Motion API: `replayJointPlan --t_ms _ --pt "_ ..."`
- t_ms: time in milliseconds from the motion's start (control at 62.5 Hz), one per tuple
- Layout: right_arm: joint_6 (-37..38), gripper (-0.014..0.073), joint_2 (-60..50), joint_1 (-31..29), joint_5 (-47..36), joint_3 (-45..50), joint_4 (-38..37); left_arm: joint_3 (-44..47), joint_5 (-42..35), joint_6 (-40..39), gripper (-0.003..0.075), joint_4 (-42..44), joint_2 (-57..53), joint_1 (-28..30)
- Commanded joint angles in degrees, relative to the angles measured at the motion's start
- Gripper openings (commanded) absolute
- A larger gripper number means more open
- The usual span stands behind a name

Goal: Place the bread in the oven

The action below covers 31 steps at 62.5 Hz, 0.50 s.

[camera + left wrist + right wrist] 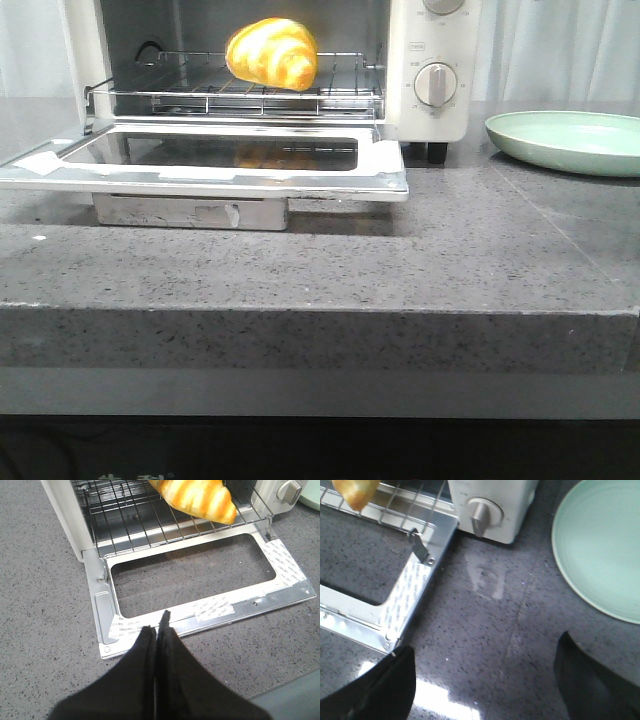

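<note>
The bread [272,52], glossy golden-yellow with orange-brown stripes, lies on the wire rack [250,92] inside the white-cream oven [430,60]. It shows in the left wrist view [197,497] and just at the edge of the right wrist view [355,492]. The oven door [200,170] is folded down flat and open. My left gripper [159,630] is shut and empty, above the counter just before the door's front edge [210,615]. My right gripper [485,667] is open and empty above the counter, between the door's corner and the plate. Neither gripper shows in the front view.
A pale green plate [568,140] sits on the dark speckled counter [330,270] to the right of the oven; it also shows in the right wrist view [600,550]. A round knob [436,84] is on the oven's right panel. The counter's front edge runs across the front view.
</note>
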Motion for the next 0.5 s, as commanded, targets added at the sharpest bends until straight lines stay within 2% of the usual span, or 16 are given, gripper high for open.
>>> replayJointPlan --t_ms 0,320,480 --pt "-1.87 0.0584 -7.70 -0.92 -4.47 3.16 -0.61 -1.58 -3.43 -0.41 -0.0018 0.71 -0.71 -0.20" --pt "-2.07 0.0584 -29.17 -0.92 -3.87 16.36 -0.76 -1.58 -3.43 -0.41 -0.0018 0.71 -0.71 -0.20" --pt "-2.07 0.0584 -35.99 -0.92 -2.68 19.96 -0.76 -1.58 -3.34 -0.41 -0.0018 0.71 -0.71 -0.20"
